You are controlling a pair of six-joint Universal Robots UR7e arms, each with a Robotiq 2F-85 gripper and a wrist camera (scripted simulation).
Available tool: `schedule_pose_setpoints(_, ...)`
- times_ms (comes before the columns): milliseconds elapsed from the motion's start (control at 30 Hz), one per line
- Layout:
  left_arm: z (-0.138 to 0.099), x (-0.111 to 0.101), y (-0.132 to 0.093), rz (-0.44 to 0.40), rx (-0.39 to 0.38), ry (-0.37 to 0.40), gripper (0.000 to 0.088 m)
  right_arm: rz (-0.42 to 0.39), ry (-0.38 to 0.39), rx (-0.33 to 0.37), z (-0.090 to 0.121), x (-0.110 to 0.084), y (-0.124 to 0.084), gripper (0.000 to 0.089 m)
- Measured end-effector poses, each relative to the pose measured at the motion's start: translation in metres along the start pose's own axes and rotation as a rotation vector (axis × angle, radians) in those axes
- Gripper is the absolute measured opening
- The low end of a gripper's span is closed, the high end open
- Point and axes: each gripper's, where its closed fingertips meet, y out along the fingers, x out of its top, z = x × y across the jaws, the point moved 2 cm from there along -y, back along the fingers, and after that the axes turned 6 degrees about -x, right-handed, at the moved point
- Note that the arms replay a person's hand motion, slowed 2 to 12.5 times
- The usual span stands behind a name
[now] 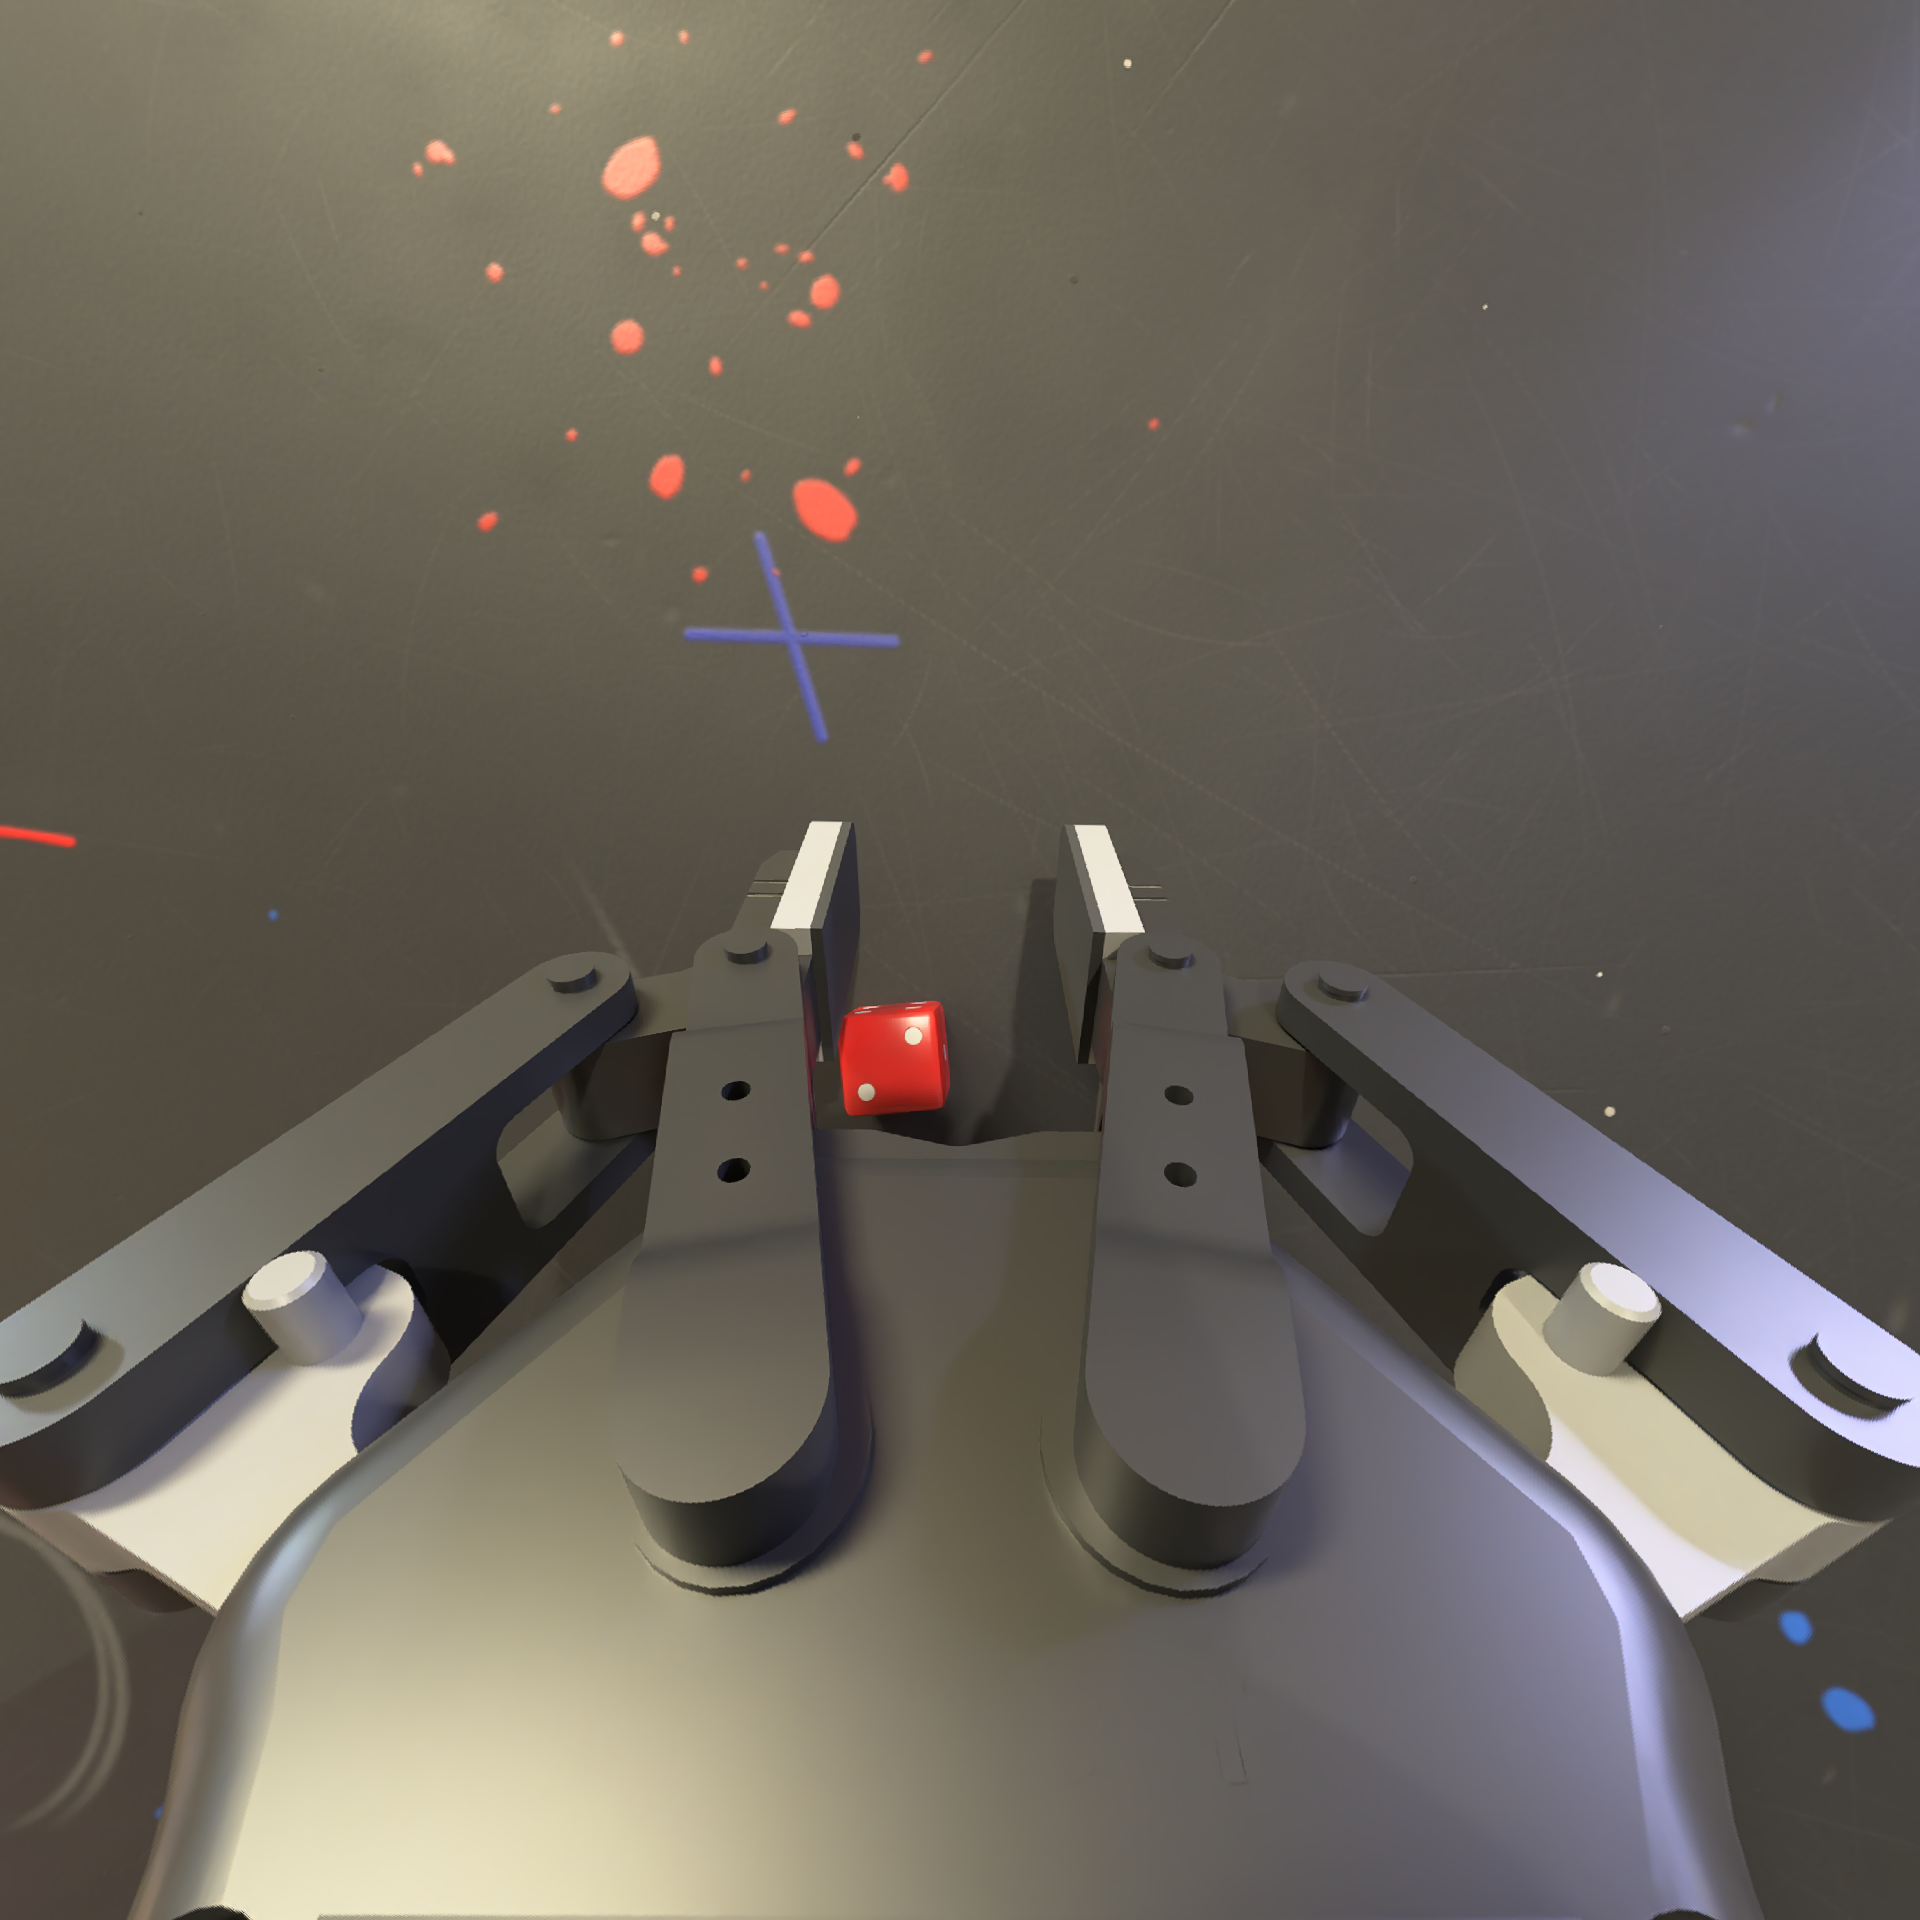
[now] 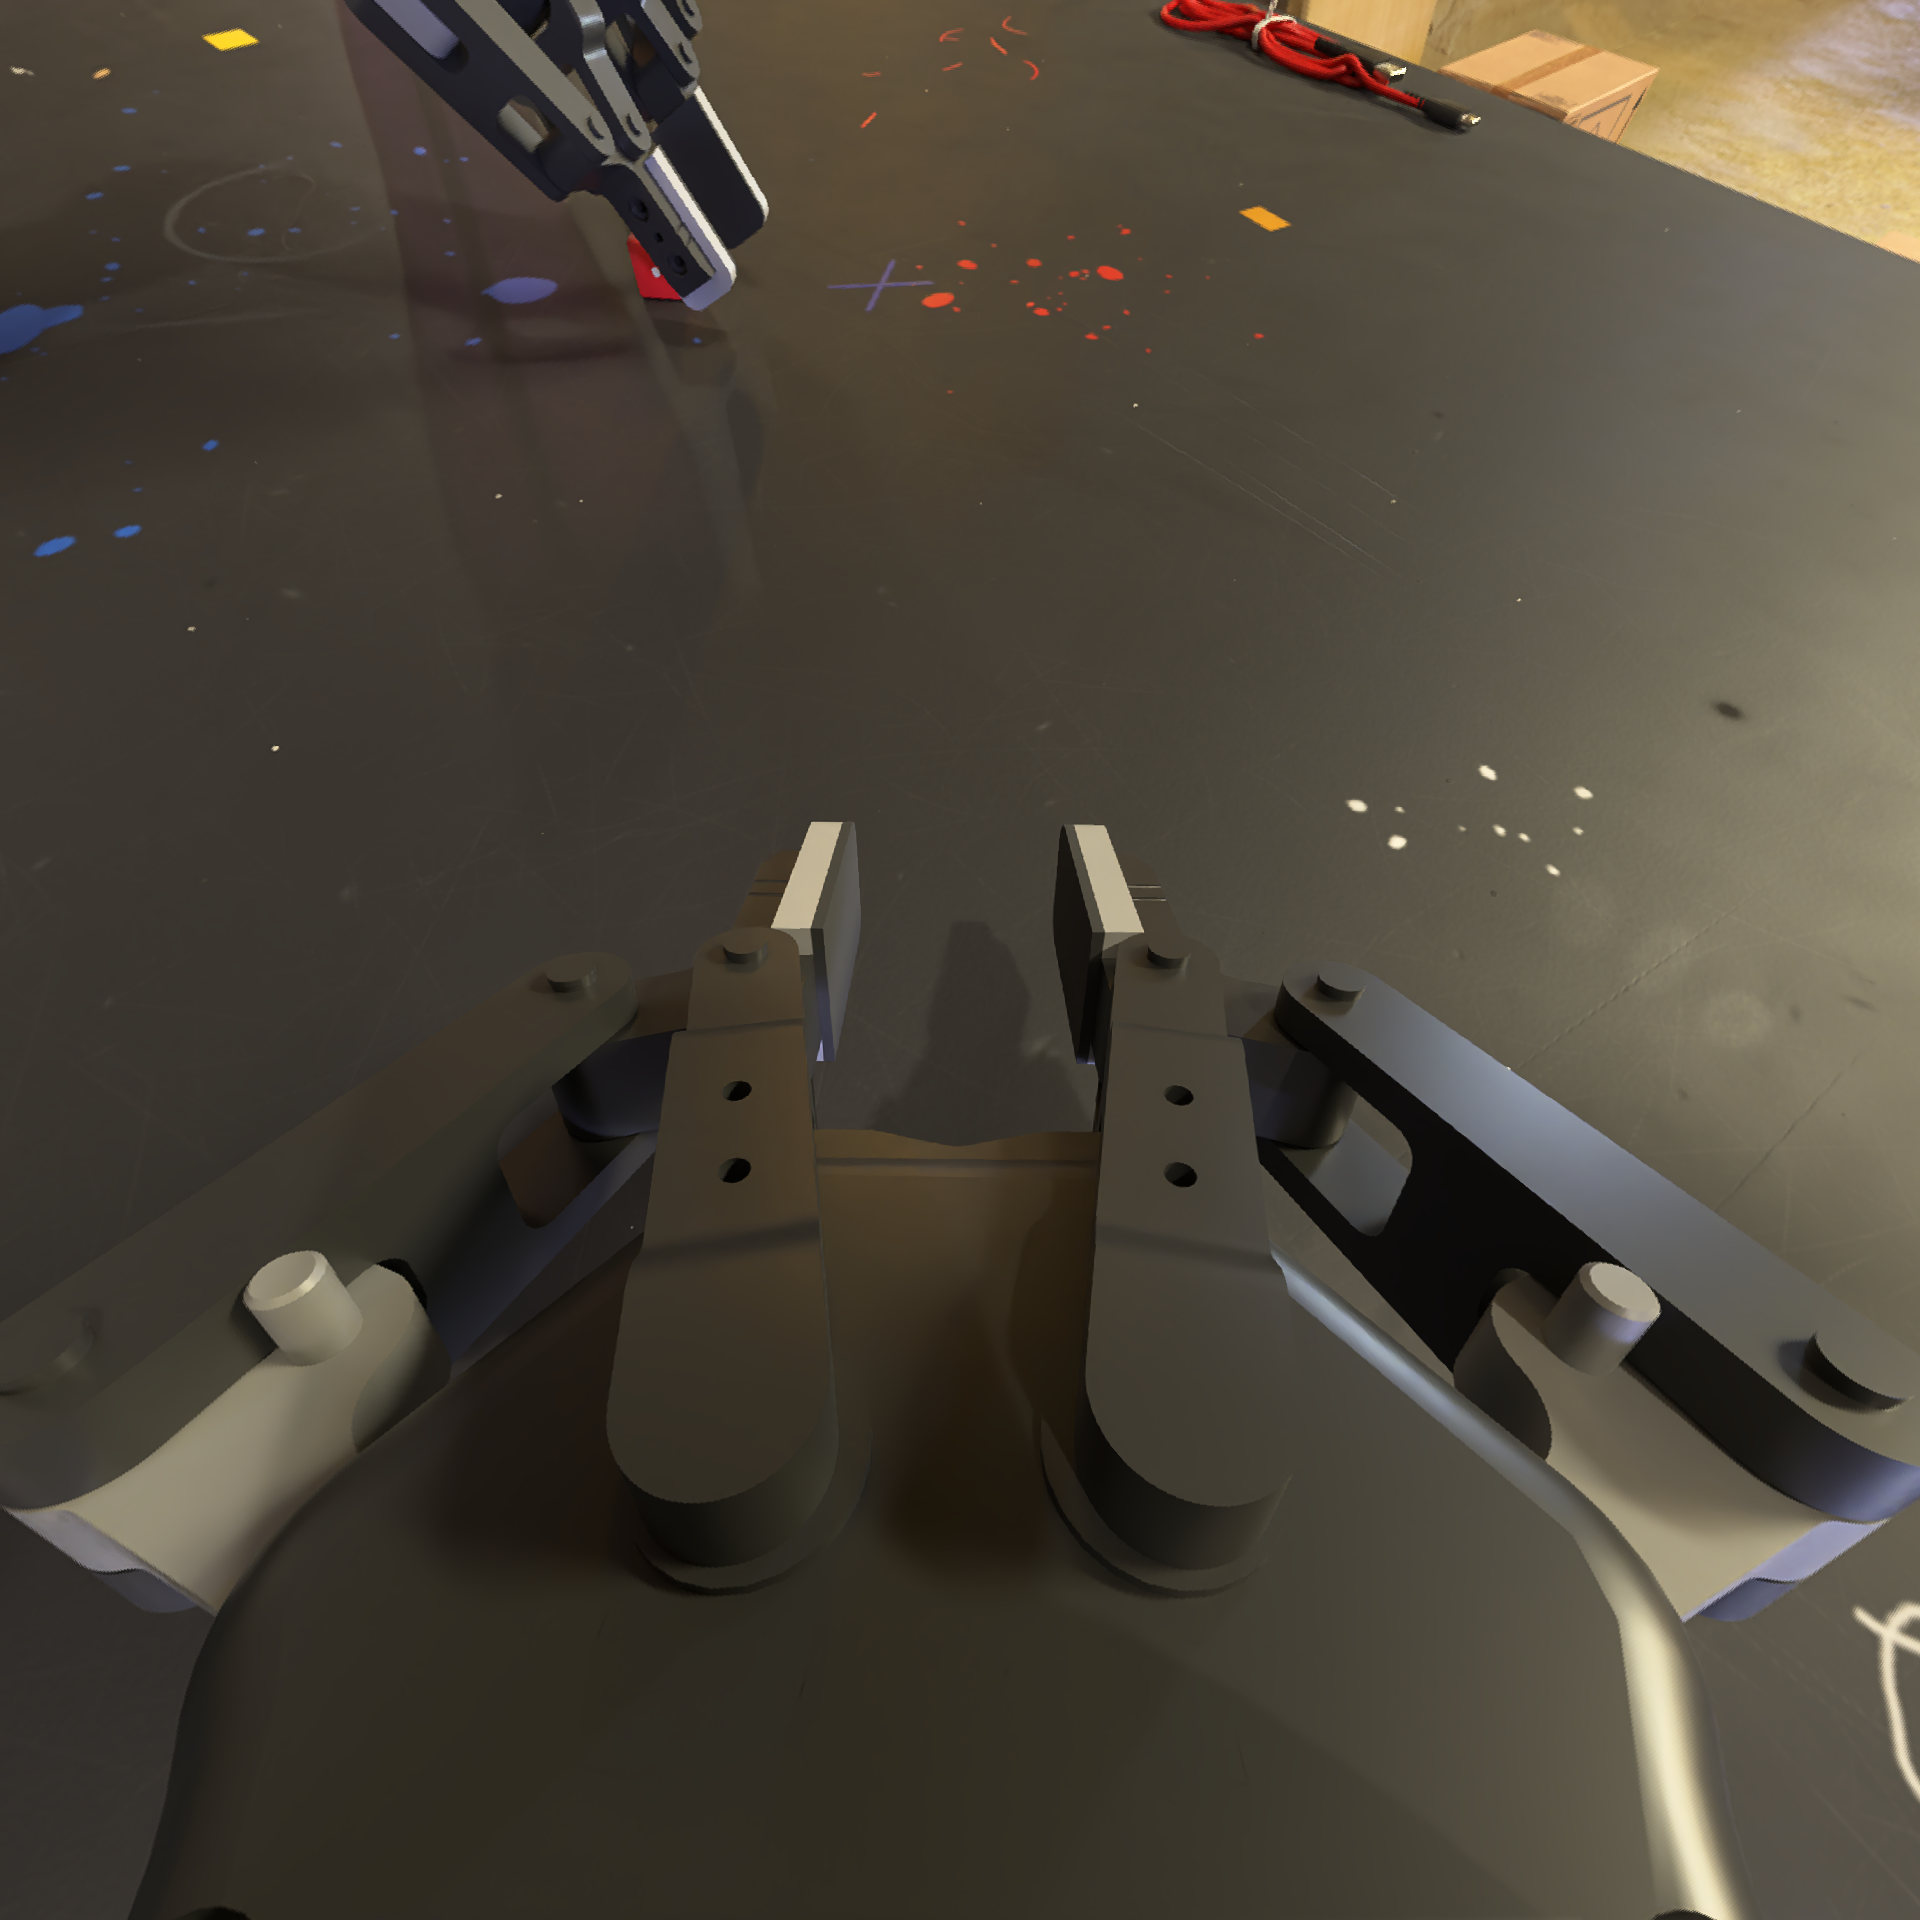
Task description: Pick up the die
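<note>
The die (image 1: 894,1057) is a small red cube with white pips. In the left wrist view it lies on the dark table between my left gripper's (image 1: 958,854) open fingers, close against the left pad (image 1: 831,935), with a clear gap to the right pad. In the right wrist view the left gripper (image 2: 727,260) hangs low at the top left, tilted down over the die (image 2: 649,272), which is mostly hidden behind its fingers. My right gripper (image 2: 956,854) is open and empty above bare table, far from the die.
A blue painted cross (image 1: 792,636) and red paint spots (image 1: 826,509) lie ahead of the left gripper. A red cable (image 2: 1309,52) and a cardboard box (image 2: 1548,78) are at the far right, near the table edge (image 2: 1766,197).
</note>
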Motion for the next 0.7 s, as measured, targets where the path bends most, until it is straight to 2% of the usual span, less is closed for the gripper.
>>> schedule_pose_setpoints(133,-0.001,0.001,0.001,0.003,-0.025,-0.033,0.0339,-0.006,0.0,0.0,0.0,0.001,-0.001,0.034)
schedule_pose_setpoints(300,-0.001,0.0,0.001,0.002,-0.024,-0.029,0.0333,-0.008,-0.003,0.001,0.001,0.001,-0.001,0.0334)
schedule_pose_setpoints(333,-0.001,0.0,0.001,0.003,-0.024,-0.027,0.0291,-0.008,-0.003,0.002,0.001,0.001,-0.001,0.0333)
schedule_pose_setpoints(433,-0.001,-0.002,-0.001,0.025,-0.018,-0.03,0.0047,-0.007,-0.005,0.004,0.001,0.001,-0.001,0.0331)
schedule_pose_setpoints(467,0.0,-0.004,-0.002,0.038,-0.01,-0.031,0.0001,-0.008,-0.005,0.004,0.001,0.001,-0.001,0.033)
schedule_pose_setpoints(700,0.006,-0.008,-0.014,0.085,0.073,-0.011,0.0,-0.022,-0.013,0.011,0.005,0.002,-0.003,0.0324)
